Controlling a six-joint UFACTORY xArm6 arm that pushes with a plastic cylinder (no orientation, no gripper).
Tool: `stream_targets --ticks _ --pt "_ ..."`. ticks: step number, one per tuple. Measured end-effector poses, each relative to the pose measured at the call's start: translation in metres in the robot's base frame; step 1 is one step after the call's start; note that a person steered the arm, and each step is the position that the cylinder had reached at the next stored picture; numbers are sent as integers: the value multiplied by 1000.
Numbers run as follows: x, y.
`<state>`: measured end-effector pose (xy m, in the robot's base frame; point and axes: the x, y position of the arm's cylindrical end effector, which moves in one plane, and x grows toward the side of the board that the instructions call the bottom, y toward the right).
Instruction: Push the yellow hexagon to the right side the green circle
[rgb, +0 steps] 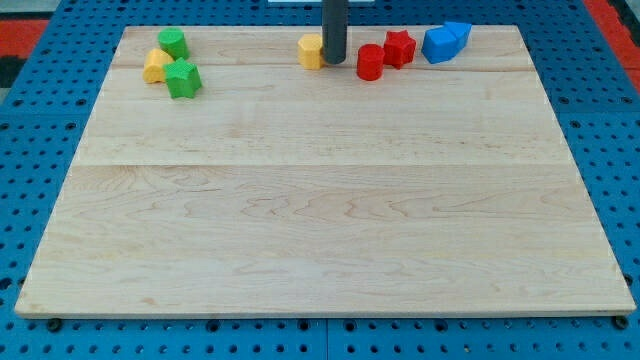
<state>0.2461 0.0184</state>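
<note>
The yellow hexagon (310, 50) sits near the view's top edge, a little left of centre. My tip (333, 63) stands right against its right side, between it and a red cylinder (369, 63). The green circle (173, 42) is far off at the view's top left. The rod hides the hexagon's right edge.
A yellow block (155, 67) and a green star (184, 79) lie just below the green circle. A red star (400, 48) and two blue blocks (437, 45) (458, 34) lie to the right of the red cylinder. The wooden board (320, 230) rests on a blue pegboard.
</note>
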Motion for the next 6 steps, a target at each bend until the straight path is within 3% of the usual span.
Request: stream_targets --ticks 2,3,4,6 --pt "-8 -59" --pt "-40 -36" --pt "-46 -39" --pt "-20 -74"
